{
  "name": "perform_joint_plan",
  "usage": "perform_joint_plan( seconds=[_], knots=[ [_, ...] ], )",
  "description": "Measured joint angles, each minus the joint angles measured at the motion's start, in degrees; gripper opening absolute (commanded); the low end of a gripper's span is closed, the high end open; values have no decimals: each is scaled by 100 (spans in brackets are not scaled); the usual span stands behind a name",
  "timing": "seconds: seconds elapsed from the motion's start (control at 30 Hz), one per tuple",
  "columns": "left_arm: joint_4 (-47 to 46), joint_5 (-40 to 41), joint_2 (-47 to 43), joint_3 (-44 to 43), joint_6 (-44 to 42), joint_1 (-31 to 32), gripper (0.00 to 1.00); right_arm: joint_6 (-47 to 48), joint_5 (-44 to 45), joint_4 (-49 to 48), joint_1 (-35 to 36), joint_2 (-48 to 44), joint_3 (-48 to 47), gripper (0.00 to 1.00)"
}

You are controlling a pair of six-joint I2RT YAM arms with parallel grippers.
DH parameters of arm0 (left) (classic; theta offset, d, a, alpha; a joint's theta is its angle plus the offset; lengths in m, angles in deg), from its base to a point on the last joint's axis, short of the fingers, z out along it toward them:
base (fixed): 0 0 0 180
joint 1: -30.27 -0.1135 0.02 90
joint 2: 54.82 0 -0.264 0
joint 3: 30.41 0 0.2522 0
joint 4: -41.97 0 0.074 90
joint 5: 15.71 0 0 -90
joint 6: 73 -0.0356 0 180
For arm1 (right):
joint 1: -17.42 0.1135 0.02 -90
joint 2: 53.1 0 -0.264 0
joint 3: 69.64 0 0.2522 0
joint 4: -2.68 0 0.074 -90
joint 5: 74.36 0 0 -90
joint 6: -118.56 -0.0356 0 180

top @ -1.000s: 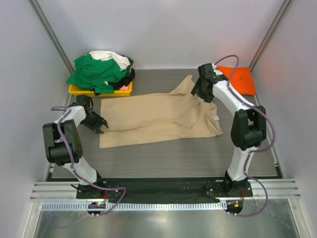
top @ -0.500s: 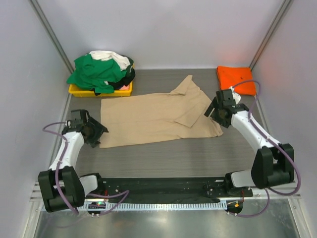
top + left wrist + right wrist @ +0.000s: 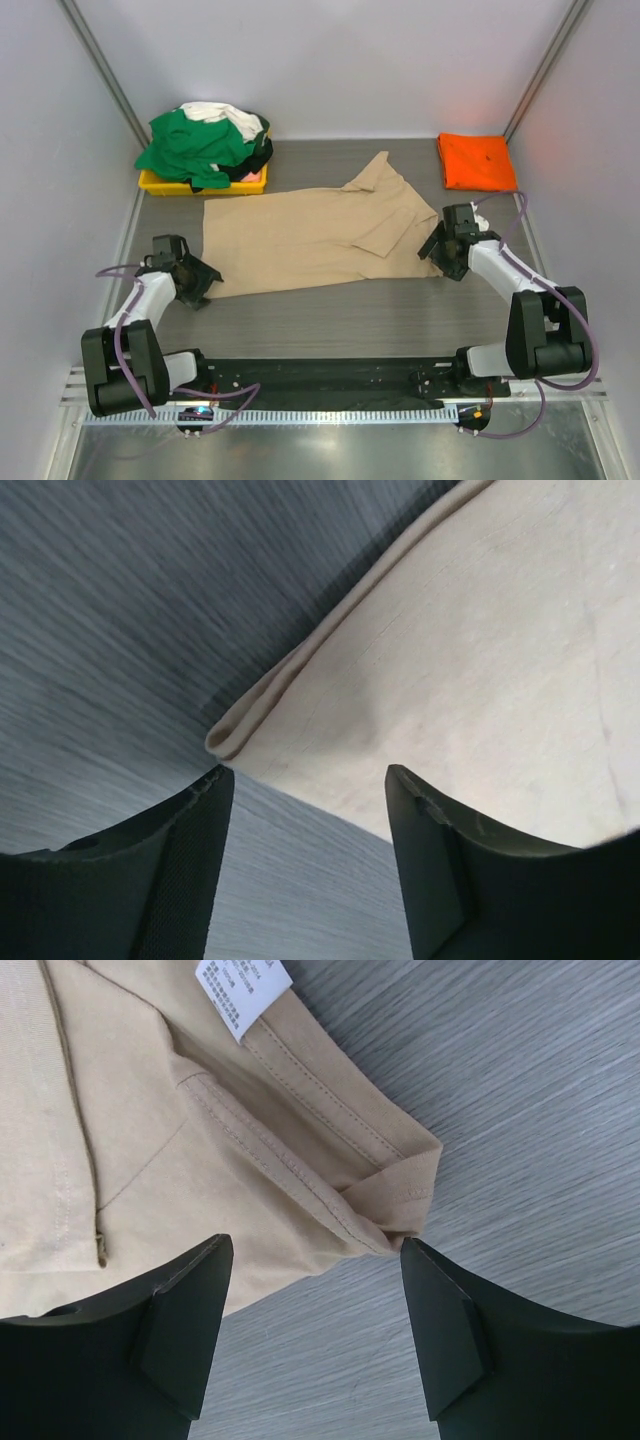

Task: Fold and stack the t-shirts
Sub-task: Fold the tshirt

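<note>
We saw the tan-beige cotton t-shirt [image 3: 320,235] lying flat and doubled lengthwise in the middle of the grey ribbed table [image 3: 330,315]. The left gripper [image 3: 308,776] stood with its jaws apart, empty, at the shirt's near-left corner. The right gripper [image 3: 315,1246] was open wider and empty over the near-right corner beside the white care label [image 3: 243,990].

We judged the likeliest failure to be a pinch catching only the top layer, since both corners were doubled. The fold would then peel open, and an uneven lift would skew it.

A second earlier the right arm had been reaching over the right side of the tan t-shirt. Both grippers had since dropped to these near corners and opened wider.
</note>
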Motion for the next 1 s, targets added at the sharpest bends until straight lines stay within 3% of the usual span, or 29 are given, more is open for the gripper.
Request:
perform_joint_plan(
  seconds=[0.13, 0.5, 0.63, 0.67, 0.7, 0.73, 0.83, 0.87, 0.97, 1.0],
  knots=[
    [-251, -24, 122, -2, 37, 0, 55, -20, 0, -136, -4, 94, 155, 72],
    [-549, -70, 278, -35, 42, 2, 53, -118, 98, -264, -114, -398, 756, 73],
    [-575, -68, 247, 0, 44, 0, 53, -170, 87, -461, -129, -420, 949, 68],
    [-590, -72, 240, 9, 44, 0, 52, -188, 81, -535, -129, -391, 946, 65],
    [-608, -70, 234, 22, 42, 0, 51, -192, 87, -610, -131, -332, 938, 50],
    [-621, -66, 236, 26, 42, 0, 48, -190, 90, -702, -136, -273, 922, 42],
    [-715, -33, 271, 70, 48, 0, 24, -170, 79, -946, -142, -70, 870, 20],
    [-734, -26, 308, 72, 42, 0, 5, -177, 72, -1034, -142, 0, 852, 16],
    [-789, -33, 494, -11, 24, -4, 0, -153, 81, -1126, -153, 190, 721, 1],
    [-778, -17, 577, -94, 17, -2, 0, -140, 81, -1132, -166, 295, 621, 1]
  ],
)
